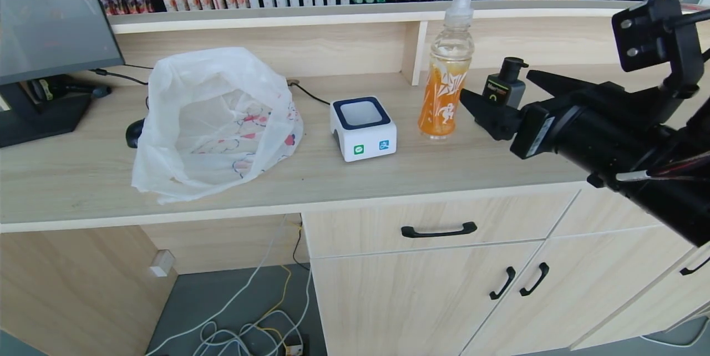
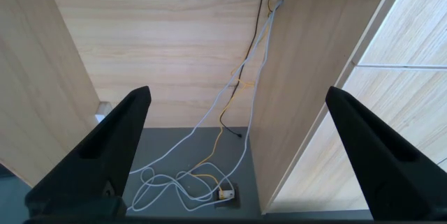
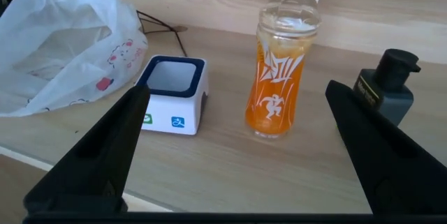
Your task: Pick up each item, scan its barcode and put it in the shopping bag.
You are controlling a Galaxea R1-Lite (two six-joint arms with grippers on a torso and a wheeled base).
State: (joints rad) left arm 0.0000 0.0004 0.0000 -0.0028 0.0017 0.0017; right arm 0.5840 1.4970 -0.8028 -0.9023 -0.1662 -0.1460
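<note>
**Right hand open before the orange bottle, nothing picked yet**

My right gripper (image 1: 496, 85) was opened wide and held nothing. It hung over the counter (image 1: 333, 178). The orange drink bottle (image 1: 445, 84) stood upright just ahead of its fingertips, and the dark pump bottle (image 1: 506, 87) was close by, to the right of that bottle. I judged this to be the approach for a first pick, because the jaws were wide enough to go around the bottle.

Further to the left of this hand stood the white scanner (image 1: 363, 128) with its window facing up. Beyond it was the shopping bag (image 1: 213, 117) with its mouth open. An item could therefore pass over the scanner on its way into the bag.

My left gripper (image 2: 237, 91) was also wide open and empty, hanging low under the counter edge. Its wrist camera showed the cables (image 2: 209, 147) running down to the floor.

The right wrist camera showed that the two bottles stood apart. In the head view my own finger covered part of the pump bottle.
</note>
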